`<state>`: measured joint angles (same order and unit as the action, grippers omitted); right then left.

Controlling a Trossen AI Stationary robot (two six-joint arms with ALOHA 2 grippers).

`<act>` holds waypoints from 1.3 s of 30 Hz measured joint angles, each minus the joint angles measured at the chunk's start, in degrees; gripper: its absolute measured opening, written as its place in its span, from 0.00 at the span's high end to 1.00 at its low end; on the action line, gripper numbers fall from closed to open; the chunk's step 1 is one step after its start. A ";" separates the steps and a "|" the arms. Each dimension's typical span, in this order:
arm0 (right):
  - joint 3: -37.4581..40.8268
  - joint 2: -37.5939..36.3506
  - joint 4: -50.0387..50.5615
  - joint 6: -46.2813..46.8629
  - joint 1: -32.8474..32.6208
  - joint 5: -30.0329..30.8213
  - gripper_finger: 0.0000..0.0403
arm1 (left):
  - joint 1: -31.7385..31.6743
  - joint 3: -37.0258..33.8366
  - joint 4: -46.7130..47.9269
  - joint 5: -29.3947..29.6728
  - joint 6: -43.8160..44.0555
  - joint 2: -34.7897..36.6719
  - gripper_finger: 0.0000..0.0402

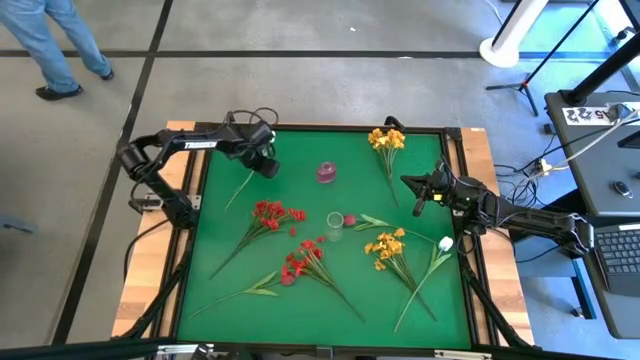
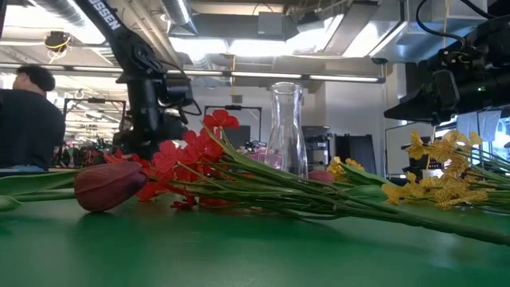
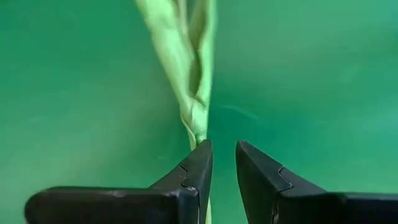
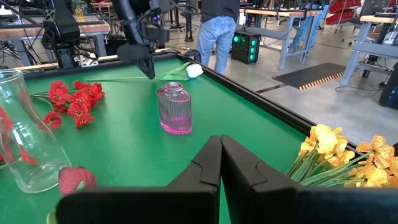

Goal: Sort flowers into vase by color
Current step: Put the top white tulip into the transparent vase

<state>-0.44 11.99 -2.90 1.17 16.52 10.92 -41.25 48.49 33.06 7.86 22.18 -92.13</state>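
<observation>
My left gripper hovers low at the table's far left, fingers a narrow gap apart, over a white flower's green stem; its white bud lies just past the gripper. My right gripper is shut and empty, raised right of centre. A small pink vase and a clear glass vase stand upright mid-table. Red sprays, yellow sprays, another white bud and a red bud lie flat on the green mat. My left gripper comes down from above along the white flower's stem, where the twisted leaves end. The stem runs under one finger. I cannot tell whether that finger touches it. The flower lies flat on the mat.
A red bud's green stem lies at the near left. A black border frames the mat. A person stands on the floor beyond the far left corner. A bare stretch of green mat shows along the far edge.
</observation>
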 joint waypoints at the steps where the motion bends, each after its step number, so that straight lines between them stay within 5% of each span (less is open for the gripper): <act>1: 0.01 0.00 0.00 0.01 -0.01 0.00 0.98 | 0.08 0.00 0.19 1.74 0.86 -0.50 0.83; 13: -0.01 -0.01 0.00 0.01 -0.01 0.00 0.98 | 3.15 0.54 1.65 -3.20 7.34 0.39 0.83; 26: 0.00 0.00 0.00 0.00 0.00 -0.03 0.98 | 7.84 13.00 19.89 5.41 4.30 1.50 0.82; 39: 0.00 0.00 0.00 0.00 0.00 -0.03 0.98 | 5.17 14.40 25.57 8.26 0.14 1.54 0.51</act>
<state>-0.44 11.99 -2.90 1.17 16.53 10.90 -36.08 62.89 58.63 16.12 22.33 -90.59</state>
